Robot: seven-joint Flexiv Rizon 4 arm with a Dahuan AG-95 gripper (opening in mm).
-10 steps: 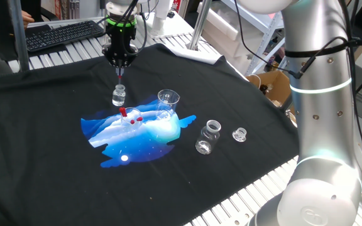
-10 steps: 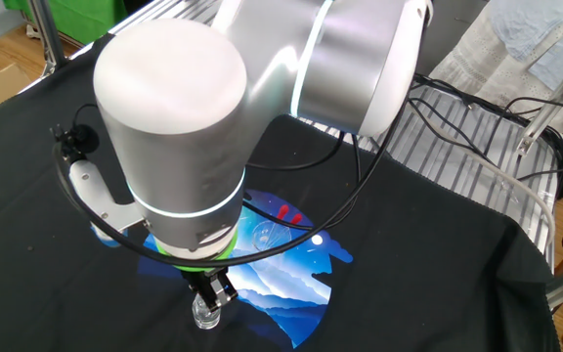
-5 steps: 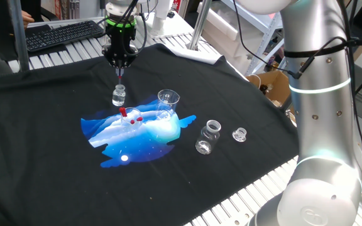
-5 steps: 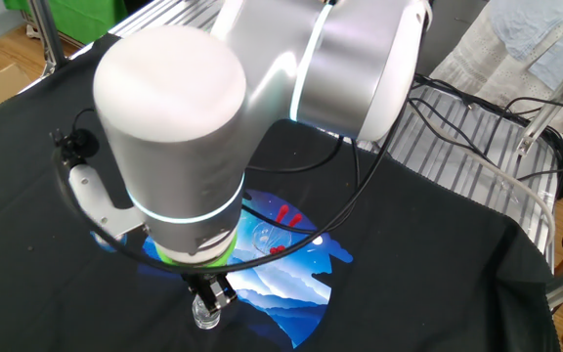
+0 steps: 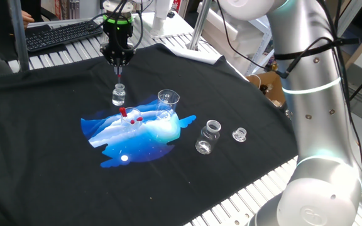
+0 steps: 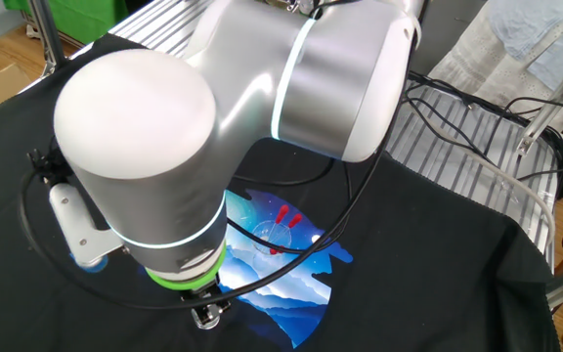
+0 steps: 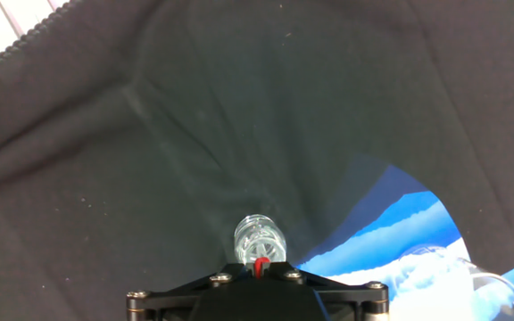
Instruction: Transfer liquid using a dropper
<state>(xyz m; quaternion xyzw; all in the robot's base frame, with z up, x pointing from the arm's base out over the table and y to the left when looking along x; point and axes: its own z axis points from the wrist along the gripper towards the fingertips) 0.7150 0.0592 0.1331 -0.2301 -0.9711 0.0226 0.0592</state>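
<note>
Nearest the silver slatted bench edge (image 5: pixel 244 194) in the one fixed view, the arm's pale grey base column (image 5: pixel 319 125) rises on the right. On the black cloth (image 5: pixel 43 157) just beyond that edge stand a small clear glass jar (image 5: pixel 208 136) and, to its right, a smaller clear glass stopper-like piece (image 5: pixel 239 134).

Toward the cloth's middle lies a blue and white mountain print (image 5: pixel 134 135). A clear glass beaker (image 5: pixel 167 103) stands at its far side. Left of the beaker are small red pieces in what looks like another clear vessel (image 5: pixel 129 116); what they are cannot be made out.

Just past the print's far left edge stands a short clear glass vial (image 5: pixel 119 96). Straight above it hangs the slim clear dropper with a red rubber bulb (image 5: pixel 119 80), upright, tip pointing at the vial's mouth. The black two-finger gripper (image 5: pixel 119 64) points straight down, its jaws pressed together on the red bulb. In the hand view a spot of red shows between the jaws directly over the vial's open mouth.

At the bench's far left corner lies a black computer keyboard (image 5: pixel 61 34).
</note>
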